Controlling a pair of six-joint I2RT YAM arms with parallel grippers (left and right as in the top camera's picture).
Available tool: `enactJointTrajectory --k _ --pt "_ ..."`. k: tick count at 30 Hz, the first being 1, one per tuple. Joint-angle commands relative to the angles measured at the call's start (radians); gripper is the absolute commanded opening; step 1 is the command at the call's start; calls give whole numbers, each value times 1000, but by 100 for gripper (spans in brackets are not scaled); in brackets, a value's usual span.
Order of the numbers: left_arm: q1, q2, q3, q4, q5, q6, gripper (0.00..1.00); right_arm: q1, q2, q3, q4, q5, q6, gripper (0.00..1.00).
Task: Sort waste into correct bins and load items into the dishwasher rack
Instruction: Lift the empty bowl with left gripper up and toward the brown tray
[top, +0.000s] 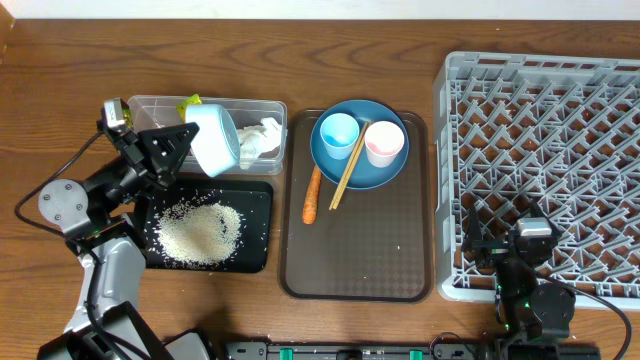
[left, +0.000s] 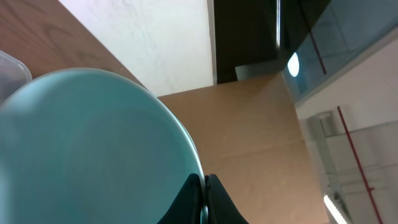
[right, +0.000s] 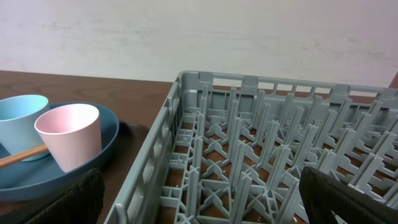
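My left gripper (top: 185, 135) is shut on the rim of the white-and-light-blue bowl (top: 214, 140), held tilted above the black tray (top: 258, 225), where rice (top: 197, 230) lies. The bowl fills the left wrist view (left: 93, 149) at the jaws (left: 204, 199). The clear tub (top: 160, 105) holds the wrapper (top: 190, 101) and tissue (top: 262, 137). The dark blue plate (top: 385, 172) carries the light blue cup (top: 339, 132), pink cup (top: 384, 143) and chopsticks (top: 348, 168). The carrot (top: 312, 195) lies beside it. My right gripper (top: 525, 240) is open and empty over the grey rack (top: 540, 140).
The brown serving tray (top: 360, 250) holds the plate and carrot between the bins and the rack. In the right wrist view the rack's near-left wall (right: 186, 87) stands between my open fingers (right: 202, 186), with the pink cup (right: 69, 143) at the left.
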Motion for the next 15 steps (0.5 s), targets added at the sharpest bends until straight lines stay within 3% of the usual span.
enactJointTrajectory --k 1,9,15 --pt "-36 -17 27 5 -20 13 6 -6 -5 -2 -4 3 12 99" --pt "-134 -90 27 4 -13 13 6 -6 -5 -2 -4 3 12 99" --pt "-21 -95 27 -16 49 14 6 -6 -5 -2 -4 3 12 99"
